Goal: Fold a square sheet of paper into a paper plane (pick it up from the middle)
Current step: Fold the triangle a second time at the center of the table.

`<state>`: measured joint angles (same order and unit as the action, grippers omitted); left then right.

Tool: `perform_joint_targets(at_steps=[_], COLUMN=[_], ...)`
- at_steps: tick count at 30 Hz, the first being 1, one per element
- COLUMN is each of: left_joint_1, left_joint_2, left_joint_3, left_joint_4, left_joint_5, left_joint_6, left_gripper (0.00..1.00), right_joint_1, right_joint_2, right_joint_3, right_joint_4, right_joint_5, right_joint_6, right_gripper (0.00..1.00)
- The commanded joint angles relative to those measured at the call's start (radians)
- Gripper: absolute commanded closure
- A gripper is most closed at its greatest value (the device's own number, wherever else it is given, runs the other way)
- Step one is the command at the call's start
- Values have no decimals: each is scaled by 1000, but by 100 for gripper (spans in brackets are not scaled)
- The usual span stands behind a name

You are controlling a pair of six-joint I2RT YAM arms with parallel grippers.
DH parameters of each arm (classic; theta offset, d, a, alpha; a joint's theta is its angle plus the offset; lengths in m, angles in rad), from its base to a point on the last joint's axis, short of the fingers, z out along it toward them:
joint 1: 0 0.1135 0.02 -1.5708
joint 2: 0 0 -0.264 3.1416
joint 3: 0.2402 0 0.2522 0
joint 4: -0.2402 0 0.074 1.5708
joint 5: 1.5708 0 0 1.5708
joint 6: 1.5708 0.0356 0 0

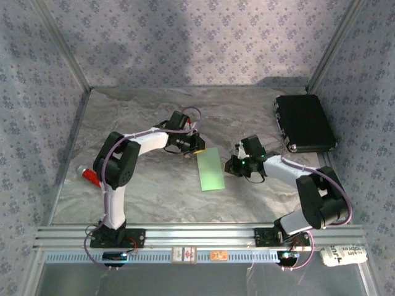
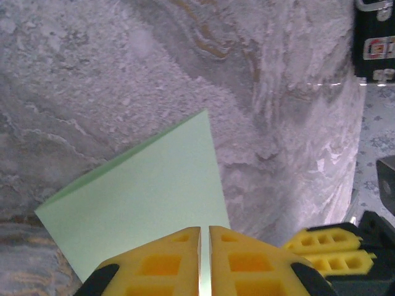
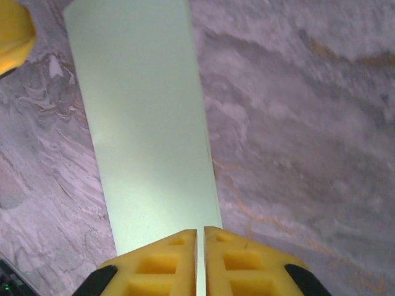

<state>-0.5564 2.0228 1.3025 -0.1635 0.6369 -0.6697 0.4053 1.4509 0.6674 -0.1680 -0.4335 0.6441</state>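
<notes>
One square sheet of paper (image 1: 210, 169), folded narrow, flat on surface (image 1: 154, 191) left of black case (image 1: 304, 122). Thin, light, floppy; best pinched mid-edge. Left pincer (image 2: 205, 229) shut above it, empty; right pincer (image 3: 200, 231) near-closed, hold unclear.

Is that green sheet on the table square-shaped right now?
No, the green sheet is a narrow rectangle, clearly longer than wide, lying on the marble table.
</notes>
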Motion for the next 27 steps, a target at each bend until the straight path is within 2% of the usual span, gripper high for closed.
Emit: perform_joint_targets(at_steps=[1, 10, 18, 27], left_joint_1=[0, 3, 21, 24], left_joint_2=[44, 95, 91, 97], left_joint_3=[37, 11, -74, -68], left_joint_4=[-47, -48, 4, 1], left_joint_5=[-12, -27, -17, -9], left_joint_6=[26, 45, 33, 29], left_gripper=[89, 89, 89, 89], right_joint_1=[1, 59, 92, 91], right_joint_2=[-30, -31, -32, -23], right_joint_3=[-35, -100, -128, -108], right_joint_4=[17, 65, 45, 52], right_joint_5=[-20, -12, 23, -16], right_joint_6=[74, 155, 192, 192], right_gripper=[87, 81, 63, 61])
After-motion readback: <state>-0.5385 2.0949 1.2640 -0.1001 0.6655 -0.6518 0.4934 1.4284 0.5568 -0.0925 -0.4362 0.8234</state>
